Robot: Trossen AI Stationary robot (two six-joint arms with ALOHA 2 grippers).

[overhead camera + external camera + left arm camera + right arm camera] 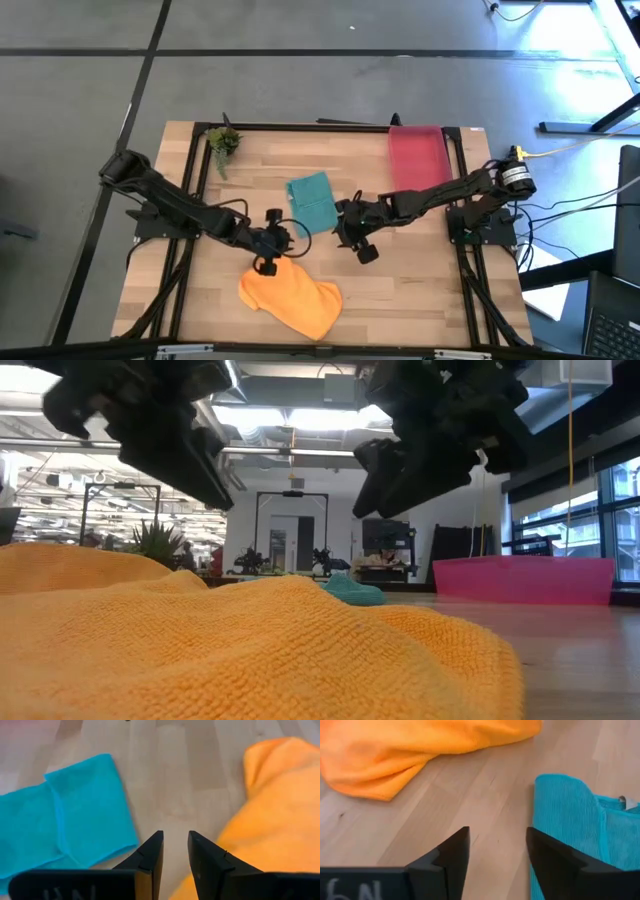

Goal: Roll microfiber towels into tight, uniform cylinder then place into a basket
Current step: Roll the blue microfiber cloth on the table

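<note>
Left gripper (268, 243) sits just left of centre in the high view, above the bare wood between the two towels; in its wrist view the two dark fingers (150, 857) stand a narrow gap apart, released, with nothing between them and the worktop (420, 290) and a bit of the orange towel showing through the gap. Right gripper (357, 235) sits at frame centre in the high view, just right of the teal towel (312, 201); in its wrist view the fingers (451, 854) are spread wider than the left pair, released, holding nothing, with bare wood between them and the teal towel's edge close beside one finger. Neither gripper touches the wood. Teal towel lies flat and folded at centre of the high view, slightly toward the top. Orange towel (292, 296) lies loosely crumpled at lower centre, below the left gripper, and fills the foreground of the low view. Both towels are unrolled and outside the basket (418, 157), which lies at the upper right of the worktop, well apart from the towels. A small green plant (224, 141) stands at the upper left corner. Pale lettering on each gripper body at the lower edge of the wrist views is cut off and cannot be read.
</note>
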